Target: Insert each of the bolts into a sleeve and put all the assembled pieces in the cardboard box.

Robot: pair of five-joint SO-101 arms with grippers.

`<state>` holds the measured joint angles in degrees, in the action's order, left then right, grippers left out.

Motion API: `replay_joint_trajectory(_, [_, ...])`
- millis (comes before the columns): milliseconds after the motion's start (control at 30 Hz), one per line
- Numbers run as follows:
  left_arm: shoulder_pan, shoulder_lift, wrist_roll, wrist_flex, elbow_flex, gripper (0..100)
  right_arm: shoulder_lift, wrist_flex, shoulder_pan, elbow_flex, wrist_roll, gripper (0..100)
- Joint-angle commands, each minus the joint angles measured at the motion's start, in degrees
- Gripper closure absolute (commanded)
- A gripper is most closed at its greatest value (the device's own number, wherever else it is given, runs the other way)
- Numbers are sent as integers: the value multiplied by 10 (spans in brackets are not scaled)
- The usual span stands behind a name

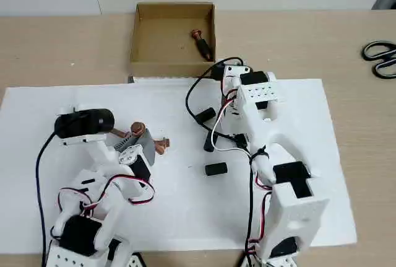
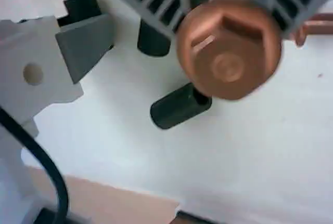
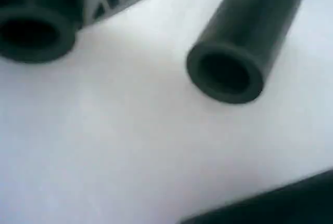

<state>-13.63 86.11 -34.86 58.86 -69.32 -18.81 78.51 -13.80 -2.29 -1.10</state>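
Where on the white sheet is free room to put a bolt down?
Free: the sheet between the two arms near their bases, and its far left corner, left of the box. Crowded: the middle, around the sleeves and the loose bolt.

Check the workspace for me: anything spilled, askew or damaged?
Nothing looks wrong. One assembled piece lies inside the cardboard box, the left gripper holds a bolt, and loose sleeves lie on the white paper. Scissors sit well apart from the work.

Copper bolt (image 2: 229, 52) in left pincer (image 1: 140, 137), black sleeves (image 1: 216, 168) on paper (image 1: 297, 106), assembled piece (image 1: 202, 43) (sleeved bolt) in cardboard box (image 1: 141, 44).
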Motion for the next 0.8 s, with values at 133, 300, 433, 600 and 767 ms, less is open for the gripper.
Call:
replay_joint_trajectory(133, [4, 5, 3, -18, 1, 995, -24, -5, -5, 8, 7, 876])
replay_joint_trajectory(300, [4, 5, 3, -17, 2, 995, -24, -5, -5, 8, 5, 988])
replay_joint_trajectory(433, [4, 5, 3, -18, 2, 995, -20, 21, -6, 14, 4, 995])
replay_joint_trajectory(600, [4, 5, 3, -18, 3, 995, 7, 93, -28, 70, 2, 995])
replay_joint_trajectory(767, [4, 5, 8, -19, 5, 995, 79, 122, -43, 126, -21, 996])
